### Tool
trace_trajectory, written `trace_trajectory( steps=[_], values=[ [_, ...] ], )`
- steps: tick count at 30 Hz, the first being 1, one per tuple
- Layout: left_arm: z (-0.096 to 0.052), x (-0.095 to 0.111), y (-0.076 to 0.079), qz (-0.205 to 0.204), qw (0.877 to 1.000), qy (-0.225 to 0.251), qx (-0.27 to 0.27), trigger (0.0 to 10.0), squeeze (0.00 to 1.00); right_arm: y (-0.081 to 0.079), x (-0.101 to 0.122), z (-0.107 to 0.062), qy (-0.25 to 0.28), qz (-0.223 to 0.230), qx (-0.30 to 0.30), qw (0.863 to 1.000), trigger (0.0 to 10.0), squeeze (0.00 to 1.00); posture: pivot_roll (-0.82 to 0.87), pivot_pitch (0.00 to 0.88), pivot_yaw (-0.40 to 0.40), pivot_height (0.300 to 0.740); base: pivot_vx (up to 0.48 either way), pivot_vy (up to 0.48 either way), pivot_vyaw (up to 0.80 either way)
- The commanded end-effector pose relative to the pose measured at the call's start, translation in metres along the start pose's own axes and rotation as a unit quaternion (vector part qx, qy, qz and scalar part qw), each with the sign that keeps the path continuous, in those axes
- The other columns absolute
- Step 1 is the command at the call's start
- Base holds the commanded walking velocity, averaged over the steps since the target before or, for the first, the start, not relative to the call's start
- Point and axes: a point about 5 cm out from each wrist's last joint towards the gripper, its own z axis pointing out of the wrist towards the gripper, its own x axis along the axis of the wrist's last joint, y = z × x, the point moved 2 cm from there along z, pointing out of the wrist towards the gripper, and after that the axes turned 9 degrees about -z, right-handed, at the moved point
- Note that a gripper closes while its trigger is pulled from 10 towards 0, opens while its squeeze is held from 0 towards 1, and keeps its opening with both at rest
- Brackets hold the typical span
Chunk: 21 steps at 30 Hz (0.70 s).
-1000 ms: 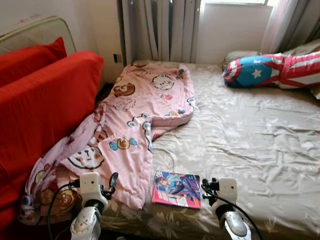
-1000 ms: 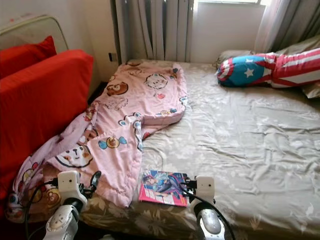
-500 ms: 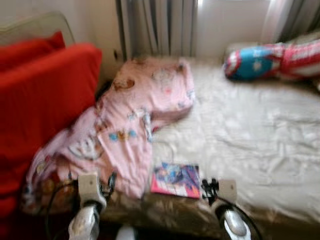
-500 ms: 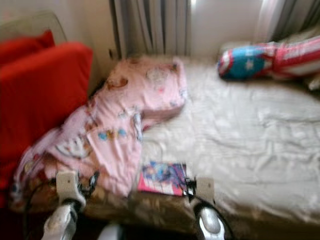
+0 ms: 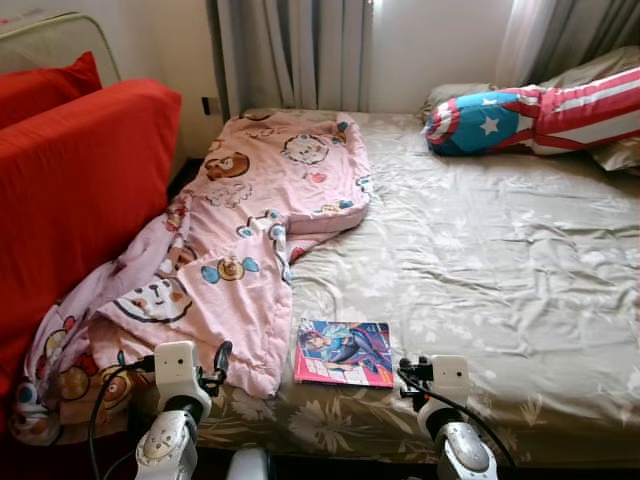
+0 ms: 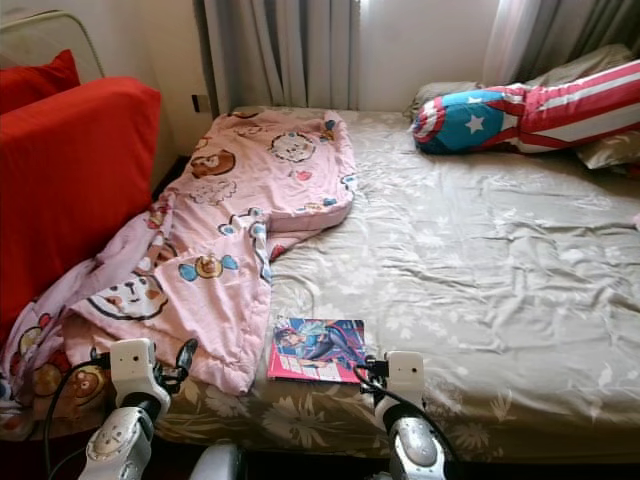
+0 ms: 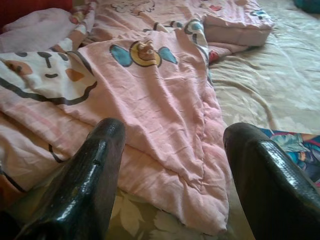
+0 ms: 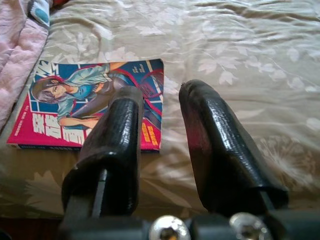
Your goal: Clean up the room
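— Beige sheet with a leaf print covers the bed (image 5: 500,260); compared with a second ago, has anything on it moved?

— No. The whole view has shifted a little, so the camera moved; the blur of half a second ago is gone, and everything lies as it did.

— Any writing to read?

— The comic book (image 5: 345,353) has large characters on its red cover strip, but I cannot read them. It lies flat near the bed's front edge, just beside the corner of the pink cartoon blanket (image 5: 250,240).

— What else is around?

— A red sofa (image 5: 70,200) stands at the left, with the blanket spilling off the bed against it. A star-and-stripes pillow (image 5: 520,115) lies at the head, grey curtains (image 5: 290,50) behind.

— And the grippers?

— The left gripper (image 7: 172,165) hovers with its fingers spread wide over the blanket's edge, empty. The right gripper (image 8: 165,150) is parted narrowly, holding nothing, just short of the comic book.
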Motion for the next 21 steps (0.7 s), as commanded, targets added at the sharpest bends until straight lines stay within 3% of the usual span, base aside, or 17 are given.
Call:
trace_trajectory(
  steps=[1,8,17,21],
  values=[
    [-0.0004,-0.0011,0.0008,-0.002,1.000,-0.005,0.000,10.0,0.00,-0.0003,0.0006,-0.0002,0.004,0.001,0.000,1.000,10.0,0.00,0.04,0.000,-0.015,0.627,0.000,0.000,0.00],
    [-0.0003,-0.0014,0.0020,0.000,1.000,-0.007,-0.001,10.0,0.00,-0.0034,0.0027,0.0001,0.011,-0.009,0.010,1.000,10.0,0.00,0.04,0.000,-0.017,0.627,0.000,0.000,0.00],
    [0.0000,-0.0018,0.0020,0.004,1.000,-0.009,-0.002,10.0,0.00,-0.0051,0.0023,-0.0004,0.013,-0.006,0.014,1.000,10.0,0.00,0.04,0.000,-0.016,0.627,0.271,0.000,0.79],
    [0.0000,-0.0020,0.0020,0.003,1.000,-0.010,-0.003,10.0,0.00,-0.0074,0.0008,-0.0006,0.009,-0.004,0.020,1.000,10.0,0.00,0.04,0.000,-0.015,0.627,0.289,0.000,0.11]
  ],
)
